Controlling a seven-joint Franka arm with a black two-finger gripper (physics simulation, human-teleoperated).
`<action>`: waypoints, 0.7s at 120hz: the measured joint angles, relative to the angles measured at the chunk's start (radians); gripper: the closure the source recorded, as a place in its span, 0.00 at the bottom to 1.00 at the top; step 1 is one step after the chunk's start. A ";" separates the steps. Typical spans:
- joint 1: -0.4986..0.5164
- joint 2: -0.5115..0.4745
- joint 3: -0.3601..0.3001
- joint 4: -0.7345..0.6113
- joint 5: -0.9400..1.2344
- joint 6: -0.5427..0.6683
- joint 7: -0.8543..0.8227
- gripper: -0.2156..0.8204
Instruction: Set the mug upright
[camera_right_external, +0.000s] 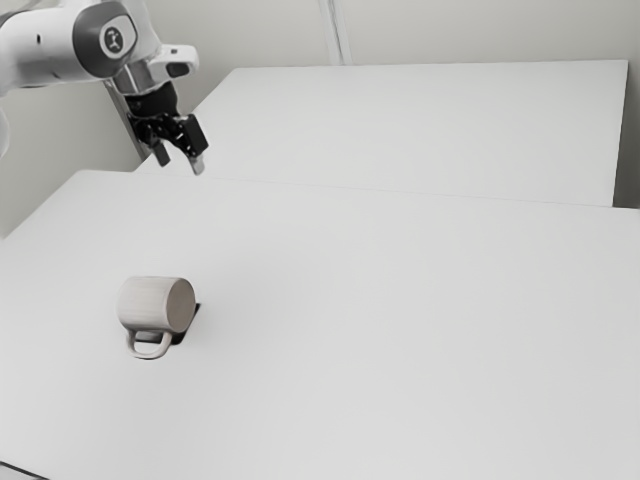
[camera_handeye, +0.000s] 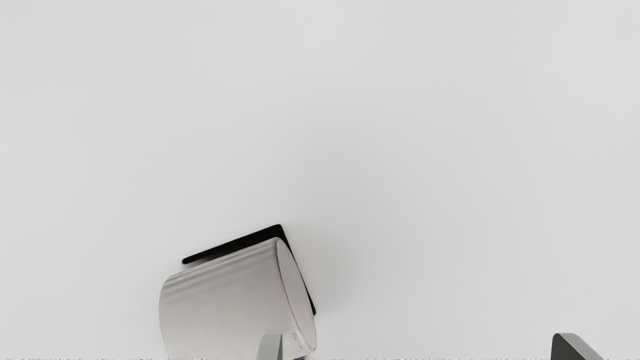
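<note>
- The mug (camera_right_external: 150, 300) lies on its side on the white table (camera_right_external: 400, 330), handle (camera_right_external: 150, 355) toward the exterior camera, over something flat and black (camera_handeye: 270, 233); its round end facing the exterior view's right is probably the mouth.
- Beyond it, the gripper (camera_right_external: 180, 164) hangs above, fingers spread, holding nothing.

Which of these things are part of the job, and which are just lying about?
Part of the job:
Pale greyish-beige, cylindrical, ceramic-looking mug with a looped handle, lying on its side
Black, two-fingered pincer, open

Just lying about:
Flat, black, straight-edged item, partly hidden by the mug, material unclear
</note>
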 joint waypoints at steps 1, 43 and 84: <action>0.000 -0.004 0.001 -0.005 0.000 0.001 0.001 0.23; -0.013 -0.029 0.187 -0.074 -0.223 -0.103 0.056 0.23; 0.104 0.214 0.379 -0.079 -0.500 -0.243 0.269 0.23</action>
